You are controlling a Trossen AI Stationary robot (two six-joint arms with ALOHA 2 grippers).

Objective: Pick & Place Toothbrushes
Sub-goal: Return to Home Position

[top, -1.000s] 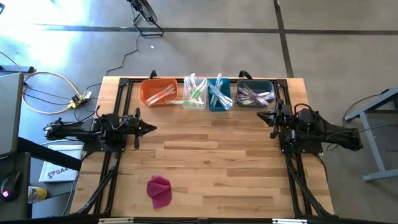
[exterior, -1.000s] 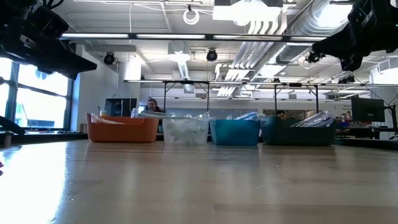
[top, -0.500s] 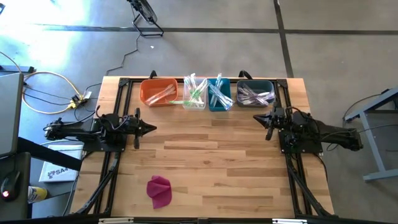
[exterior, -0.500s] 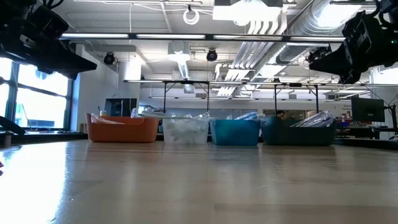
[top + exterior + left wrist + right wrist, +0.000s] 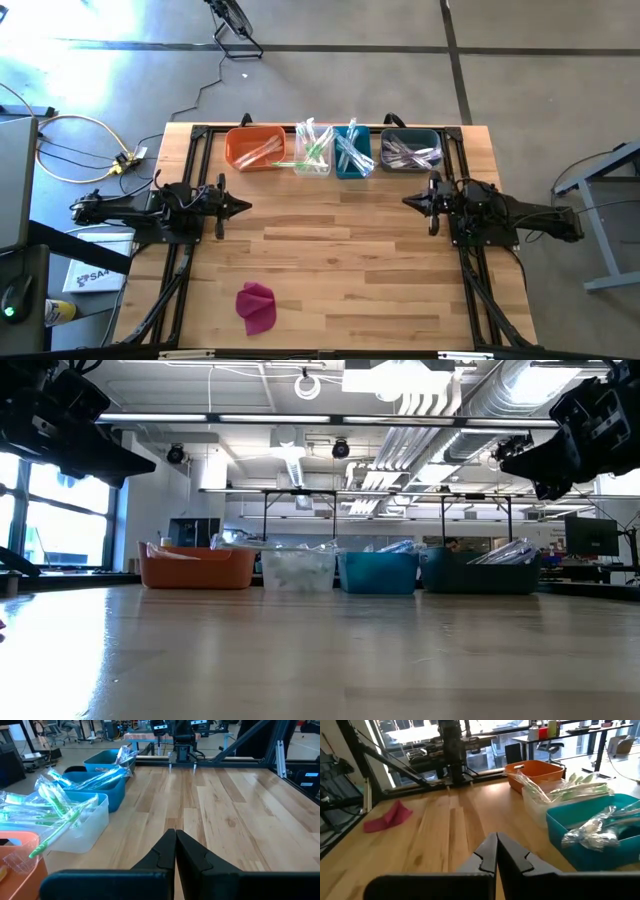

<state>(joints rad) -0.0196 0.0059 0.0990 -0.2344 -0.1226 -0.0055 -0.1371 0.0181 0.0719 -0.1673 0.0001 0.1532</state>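
The toothbrushes in clear wrappers lie sorted in four bins at the table's far edge: an orange bin [image 5: 255, 148], a clear bin [image 5: 313, 150], a teal bin [image 5: 352, 152] and a dark grey bin [image 5: 410, 151]. My left gripper [image 5: 246, 207] hovers shut over the left side of the table, pointing right; its wrist view shows the fingers closed [image 5: 175, 851]. My right gripper [image 5: 408, 201] hovers shut over the right side, just near of the grey bin, pointing left, fingers closed [image 5: 496, 851]. Both hang high above the table in the low view.
A magenta cloth lump [image 5: 257, 307] lies near the table's near-left corner. The wooden table [image 5: 330, 260] is bare between the arms. Black frame rails run along the left and right sides. Cables and a laptop sit off the table's left edge.
My right gripper has moved toward the table's left and slightly toward the near edge, swinging away from the grey bin, and has sunk a little. The left arm and the bins have stayed put.
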